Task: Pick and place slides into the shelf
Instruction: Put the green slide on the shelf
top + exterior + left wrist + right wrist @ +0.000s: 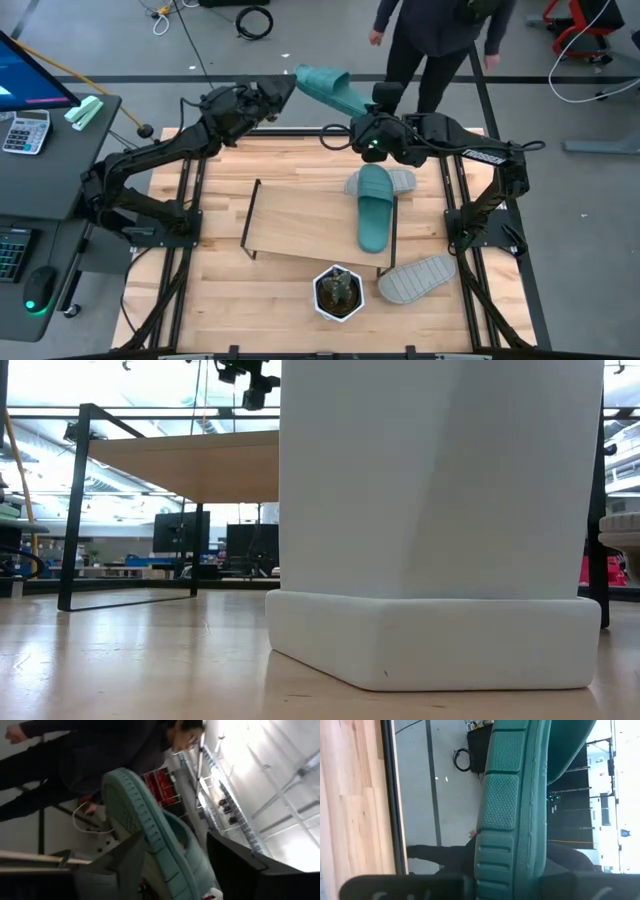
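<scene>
1. A teal-green foam slide sandal with a ridged sole [325,88] is carried in the air beyond the far edge of the shelf, a low rack with a light wooden board top and thin black metal legs [300,225]. It spans the gap between both arms, probably a handover.
2. The right gripper [372,112] holds one end of this raised sandal. In the right wrist view its fingers are pressed onto the sole's rim, so the grip appears firm.
3. The left gripper [285,88] is at the sandal's other end, off the shelf's far left corner. In the left wrist view its fingers stand spread either side of the sole; whether they touch it cannot be told.
4. A second teal-green slide [375,208] lies on the shelf board at its right end, partly over a light grey slide [398,181] at the far right corner.
5. Another light grey slide [417,278] lies on the table off the shelf's near right corner, not yet shelved.
6. A white hexagonal planter [337,292] in front of the shelf fills the low view, hiding much of the scene there.
7. A person in dark clothing [440,35] stands beyond the shelf, cut off at the frame edge.
</scene>
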